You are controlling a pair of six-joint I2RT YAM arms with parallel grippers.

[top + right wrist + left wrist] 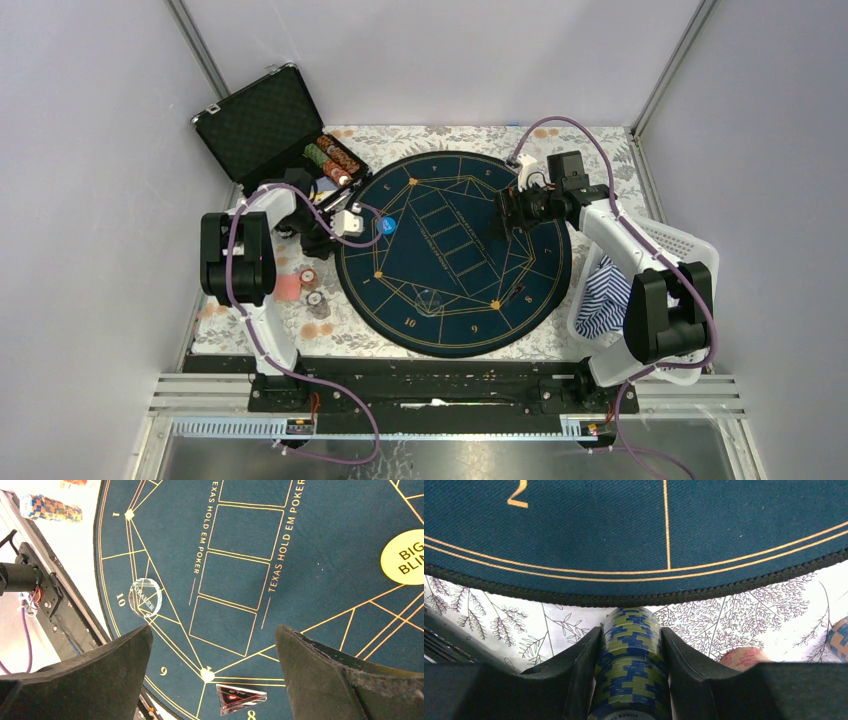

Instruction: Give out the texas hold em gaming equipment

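Chip stack (631,665) tight between left jaws

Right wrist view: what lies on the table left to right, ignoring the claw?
chip stack → clear dealer button → triangular token → yellow Big Blind disc
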